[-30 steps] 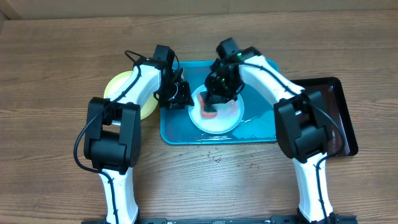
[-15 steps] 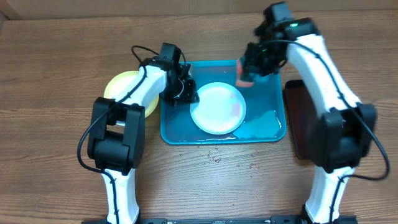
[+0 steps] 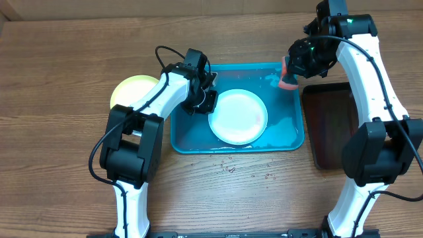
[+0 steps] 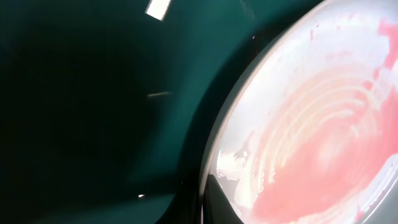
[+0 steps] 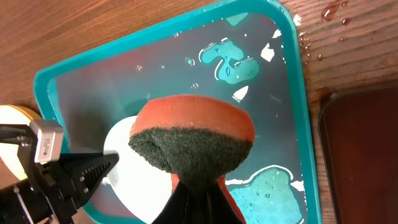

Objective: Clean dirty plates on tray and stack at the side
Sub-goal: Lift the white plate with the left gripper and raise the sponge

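A white plate (image 3: 238,117) lies in the turquoise tray (image 3: 192,142). In the left wrist view the plate (image 4: 311,124) shows pink smears in wet rings. My left gripper (image 3: 205,102) is at the plate's left rim, with one finger (image 4: 221,193) lying over the rim, shut on it. My right gripper (image 3: 294,66) is shut on an orange sponge with a dark green scouring face (image 5: 193,134). It holds the sponge above the tray's far right corner, off the plate. A yellow-green plate (image 3: 132,92) lies on the table left of the tray.
A black glossy tray (image 3: 337,132) lies right of the turquoise tray, close to its edge (image 5: 360,143). Foamy water patches (image 5: 267,186) lie on the tray floor at the right. Water drops dot the wood in front of the tray (image 3: 228,168).
My right gripper has lifted the sponge off the plate and carried it to the tray's far right corner. The left gripper stays at the plate's rim; the plate has shifted slightly right.
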`<move>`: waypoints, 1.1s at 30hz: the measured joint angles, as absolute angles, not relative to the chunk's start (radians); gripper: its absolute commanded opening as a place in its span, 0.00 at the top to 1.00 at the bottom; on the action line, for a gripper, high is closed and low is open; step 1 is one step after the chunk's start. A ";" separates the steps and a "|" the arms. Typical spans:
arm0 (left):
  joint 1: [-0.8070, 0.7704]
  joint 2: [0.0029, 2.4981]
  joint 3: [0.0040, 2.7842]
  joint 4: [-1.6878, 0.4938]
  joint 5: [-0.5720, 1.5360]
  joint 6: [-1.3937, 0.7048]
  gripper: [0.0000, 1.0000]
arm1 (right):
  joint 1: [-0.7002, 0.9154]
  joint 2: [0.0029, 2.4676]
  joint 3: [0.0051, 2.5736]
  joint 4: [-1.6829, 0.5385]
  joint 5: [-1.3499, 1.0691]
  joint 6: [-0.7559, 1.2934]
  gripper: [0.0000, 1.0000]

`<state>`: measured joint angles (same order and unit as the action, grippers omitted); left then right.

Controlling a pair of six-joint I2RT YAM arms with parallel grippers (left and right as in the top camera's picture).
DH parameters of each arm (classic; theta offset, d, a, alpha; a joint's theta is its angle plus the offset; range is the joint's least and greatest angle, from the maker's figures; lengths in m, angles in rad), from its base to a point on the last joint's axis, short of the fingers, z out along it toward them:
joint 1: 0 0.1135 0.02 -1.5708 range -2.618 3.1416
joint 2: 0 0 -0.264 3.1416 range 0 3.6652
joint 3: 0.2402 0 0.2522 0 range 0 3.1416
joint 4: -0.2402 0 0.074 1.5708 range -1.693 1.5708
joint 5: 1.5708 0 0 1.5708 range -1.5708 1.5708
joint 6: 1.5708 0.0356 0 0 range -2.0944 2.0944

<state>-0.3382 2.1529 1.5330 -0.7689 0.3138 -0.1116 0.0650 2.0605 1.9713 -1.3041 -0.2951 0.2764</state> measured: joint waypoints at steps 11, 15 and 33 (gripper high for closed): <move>-0.339 2.118 1.645 -0.941 0.041 -0.096 0.96 | 0.066 2.061 1.971 -1.336 -0.284 0.264 0.96; -0.342 1.996 1.702 -0.954 -0.114 -0.079 0.96 | 0.066 2.061 1.971 -1.345 -0.283 0.261 0.96; -0.574 1.792 1.740 -0.954 -0.752 -0.098 0.96 | 0.066 2.061 1.971 -1.362 -0.269 0.239 0.96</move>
<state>-0.5743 1.7920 1.7401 -0.9543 -0.7525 -0.0978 0.0662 2.0605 1.9713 -1.3624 -0.2691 0.2386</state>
